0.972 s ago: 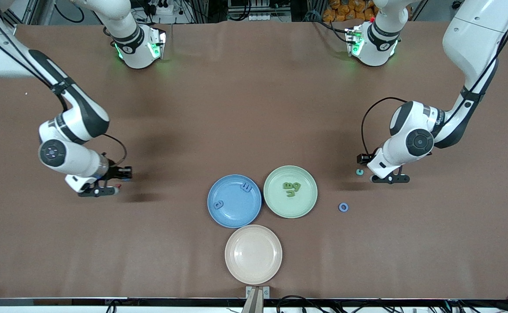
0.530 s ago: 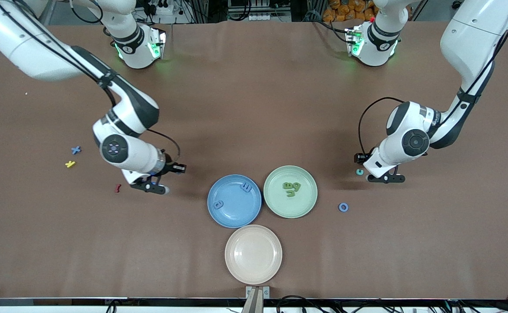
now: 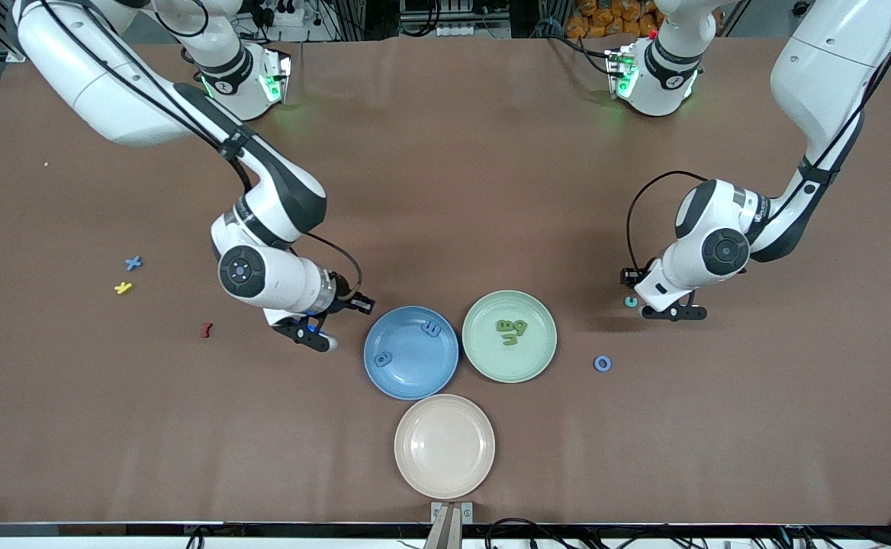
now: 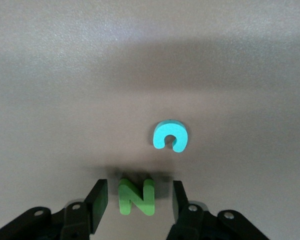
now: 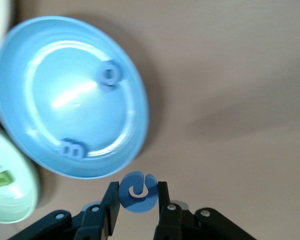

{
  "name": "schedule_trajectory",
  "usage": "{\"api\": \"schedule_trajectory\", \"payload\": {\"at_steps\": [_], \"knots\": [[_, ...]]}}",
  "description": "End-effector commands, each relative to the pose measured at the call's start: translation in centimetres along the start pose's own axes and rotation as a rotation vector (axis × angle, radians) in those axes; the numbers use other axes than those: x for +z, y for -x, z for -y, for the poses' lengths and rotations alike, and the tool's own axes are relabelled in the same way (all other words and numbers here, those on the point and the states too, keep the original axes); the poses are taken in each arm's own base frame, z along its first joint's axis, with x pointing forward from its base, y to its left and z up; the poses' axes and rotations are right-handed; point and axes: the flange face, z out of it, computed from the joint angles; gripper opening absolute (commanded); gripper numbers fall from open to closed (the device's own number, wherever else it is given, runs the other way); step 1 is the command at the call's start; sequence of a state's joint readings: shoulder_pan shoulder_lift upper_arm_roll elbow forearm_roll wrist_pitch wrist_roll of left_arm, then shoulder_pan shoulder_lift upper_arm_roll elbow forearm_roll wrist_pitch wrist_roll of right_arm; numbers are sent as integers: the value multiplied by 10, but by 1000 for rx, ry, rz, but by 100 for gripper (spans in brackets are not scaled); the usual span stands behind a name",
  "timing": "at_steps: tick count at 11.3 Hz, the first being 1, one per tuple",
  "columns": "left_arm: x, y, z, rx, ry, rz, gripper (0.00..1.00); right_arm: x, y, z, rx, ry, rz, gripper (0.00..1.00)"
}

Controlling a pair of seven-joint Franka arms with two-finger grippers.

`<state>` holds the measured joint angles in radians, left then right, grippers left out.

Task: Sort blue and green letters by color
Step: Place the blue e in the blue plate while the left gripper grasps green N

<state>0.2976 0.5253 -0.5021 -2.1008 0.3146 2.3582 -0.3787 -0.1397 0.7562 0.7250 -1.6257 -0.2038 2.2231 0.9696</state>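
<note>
My right gripper (image 3: pixel 320 338) is shut on a round blue letter (image 5: pixel 138 192) and holds it well above the table beside the blue plate (image 3: pixel 412 375), at its right-arm side. That plate (image 5: pixel 85 107) holds two blue letters (image 3: pixel 432 329) (image 3: pixel 383 358). The green plate (image 3: pixel 508 363) holds a few green letters (image 3: pixel 512 330). My left gripper (image 3: pixel 670 311) is open, low over the table, with its fingers either side of a green N (image 4: pixel 136 196), not touching it. A blue O (image 3: pixel 603 364) lies between that gripper and the green plate. A blue X (image 3: pixel 133 263) lies toward the right arm's end.
A teal C (image 3: pixel 631 302) lies next to the left gripper and shows in the left wrist view (image 4: pixel 170 136). A yellow letter (image 3: pixel 123 287) and a red letter (image 3: pixel 205 330) lie near the blue X. A beige plate (image 3: pixel 445 446) sits nearer the camera than the other two.
The right arm has swung from the right arm's end of the table to the blue plate with the blue letter in its gripper. The left gripper has barely shifted.
</note>
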Motion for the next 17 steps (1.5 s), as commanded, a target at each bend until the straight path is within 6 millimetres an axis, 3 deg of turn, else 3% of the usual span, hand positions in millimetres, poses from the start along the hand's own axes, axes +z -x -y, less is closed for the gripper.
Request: {"api": "schedule_trajectory", "payload": {"at_steps": [1, 3, 5, 6, 7, 8, 11, 13, 14, 16, 17], "knots": [[2, 1, -2, 6, 2, -8, 57, 1, 8, 32, -22, -117, -62, 0], [5, 0, -5, 9, 8, -8, 45, -3, 18, 51, -52, -202, -115, 0], [7, 0, -6, 10, 12, -10, 28, -3, 16, 53, -124, -231, -160, 3], [6, 0, -8, 12, 11, -12, 17, -1, 12, 48, -132, -221, -157, 37], [6, 0, -9, 12, 11, -14, 7, 0, 10, 43, -121, -214, -151, 99], [2, -2, -9, 7, 10, -21, 0, 2, 6, 36, -114, -199, -140, 100], [-19, -9, -16, 16, 16, -57, 0, 1, -3, 7, -134, -46, -57, 100], [-43, -14, -26, 17, 22, -98, 0, -8, -21, -23, -151, 20, -17, 100], [-60, -17, -41, 23, 36, -115, 0, -8, -26, -43, -167, 78, 1, 100], [-102, -29, -75, 57, 73, -174, 0, -4, -9, -91, -303, 322, -114, 100], [-116, -39, -91, 72, 104, -200, 0, -10, -6, -115, -302, 364, -124, 100]]}}
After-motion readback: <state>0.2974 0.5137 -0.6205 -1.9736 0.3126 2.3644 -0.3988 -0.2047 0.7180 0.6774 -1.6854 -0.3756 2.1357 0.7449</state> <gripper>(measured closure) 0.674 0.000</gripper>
